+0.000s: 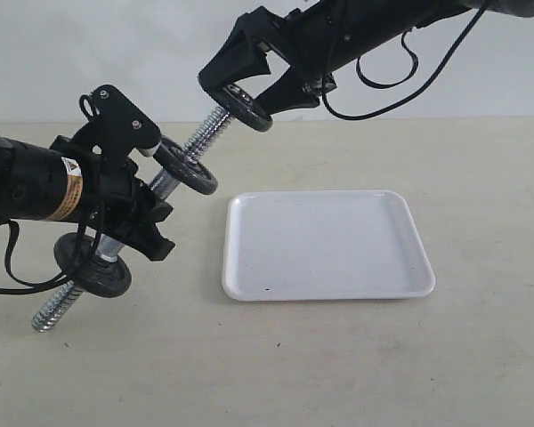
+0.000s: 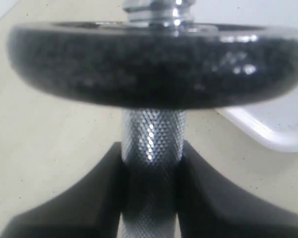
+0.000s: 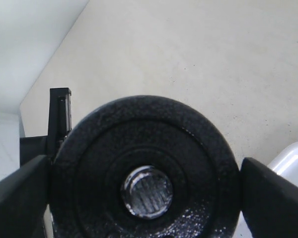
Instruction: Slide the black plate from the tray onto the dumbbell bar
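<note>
Black plate btwn R gripper point(image 1: 249, 96) and the dumbbell bar point(image 2: 151, 144). One disc point(image 1: 191, 169) just above L gripper point(image 1: 138, 191), another disc point(image 1: 93, 267) just below. Tray point(image 1: 325, 245) on the table under R gripper, well apart. L gripper clamps the bar's knurled middle, bar tilted. R gripper pinches the black plate point(image 3: 144, 144) by its rim. Plate is pebbly w/ a raised edge, and I see the threaded tip thru its hole.
</note>
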Robot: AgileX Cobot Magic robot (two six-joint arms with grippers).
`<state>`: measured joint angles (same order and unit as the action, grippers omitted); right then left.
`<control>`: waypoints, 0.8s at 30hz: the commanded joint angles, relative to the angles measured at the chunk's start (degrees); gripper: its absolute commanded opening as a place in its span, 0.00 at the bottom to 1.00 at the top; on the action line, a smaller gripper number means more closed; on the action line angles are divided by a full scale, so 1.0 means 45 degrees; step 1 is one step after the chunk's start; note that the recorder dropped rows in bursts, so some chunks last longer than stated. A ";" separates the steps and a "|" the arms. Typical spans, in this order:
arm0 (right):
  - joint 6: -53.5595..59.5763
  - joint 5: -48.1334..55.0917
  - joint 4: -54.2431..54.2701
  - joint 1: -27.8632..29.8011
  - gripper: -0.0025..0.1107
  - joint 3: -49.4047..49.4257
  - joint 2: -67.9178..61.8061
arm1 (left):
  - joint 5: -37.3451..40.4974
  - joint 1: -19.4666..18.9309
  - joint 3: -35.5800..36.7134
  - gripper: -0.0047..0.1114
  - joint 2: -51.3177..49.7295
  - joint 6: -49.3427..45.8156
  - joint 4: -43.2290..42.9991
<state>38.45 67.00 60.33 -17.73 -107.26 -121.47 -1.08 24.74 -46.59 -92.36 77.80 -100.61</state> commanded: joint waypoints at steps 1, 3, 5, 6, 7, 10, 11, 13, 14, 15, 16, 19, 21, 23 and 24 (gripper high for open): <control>0.0204 0.0658 0.0200 -0.0413 0.39 -0.0061 -0.0014 | -0.0180 0.0132 -0.0759 0.08 0.0876 0.0112 0.0147; 0.0204 0.0658 0.0200 -0.0413 0.39 -0.0061 -0.0014 | -0.0180 0.0132 -0.0759 0.08 0.0876 0.0112 0.0147; 0.0204 0.0658 0.0200 -0.0413 0.40 -0.0061 -0.0014 | -0.0180 0.0132 -0.0759 0.08 0.0876 0.0112 0.0147; 0.0180 0.0658 0.0200 -0.0413 0.43 -0.0061 -0.0014 | -0.0180 0.0132 -0.0759 0.08 0.0876 0.0112 0.0147; 0.0180 0.0658 0.0200 -0.0413 0.45 -0.0061 -0.0014 | -0.0180 0.0132 -0.0759 0.08 0.0876 0.0112 0.0147; 0.0121 0.0658 0.0200 -0.0413 0.55 -0.0061 -0.0014 | -0.0180 0.0132 -0.0759 0.08 0.0876 0.0112 0.0147; 0.0121 0.0658 0.0200 -0.0413 0.56 -0.0061 -0.0014 | -0.0180 0.0132 -0.0759 0.08 0.0876 0.0112 0.0147; 0.0121 0.0658 0.0200 -0.0413 0.56 -0.0061 -0.0014 | -0.0180 0.0132 -0.0759 0.08 0.0876 0.0112 0.0147; 0.0121 0.0658 0.0200 -0.0413 0.56 -0.0061 -0.0014 | -0.0180 0.0132 -0.0759 0.08 0.0876 0.0112 0.0147; 0.0121 0.0658 0.0200 -0.0413 0.56 -0.0061 -0.0014 | -0.0180 0.0132 -0.0759 0.08 0.0876 0.0112 0.0147; 0.0090 0.0658 0.0200 -0.0413 0.56 -0.0061 -0.0014 | -0.0180 0.0132 -0.0759 0.08 0.0876 0.0112 0.0147; 0.0054 0.0658 0.0200 -0.0413 0.56 -0.0061 -0.0014 | -0.0180 0.0132 -0.0759 0.08 0.0876 0.0112 0.0147; -0.0092 0.0658 0.0200 -0.0413 0.56 -0.0061 -0.0014 | -0.0180 0.0132 -0.0759 0.08 0.0876 0.0112 0.0147; -0.0092 0.0658 0.0200 -0.0413 0.56 -0.0061 -0.0014 | -0.0180 0.0132 -0.0759 0.08 0.0876 0.0112 0.0147; -0.0092 0.0658 0.0200 -0.0413 0.56 -0.0061 -0.0014 | -0.0180 0.0132 -0.0759 0.08 0.0876 0.0112 0.0147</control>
<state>37.91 67.00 60.21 -17.86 -107.26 -121.47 -1.08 24.74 -46.59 -92.36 77.80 -100.61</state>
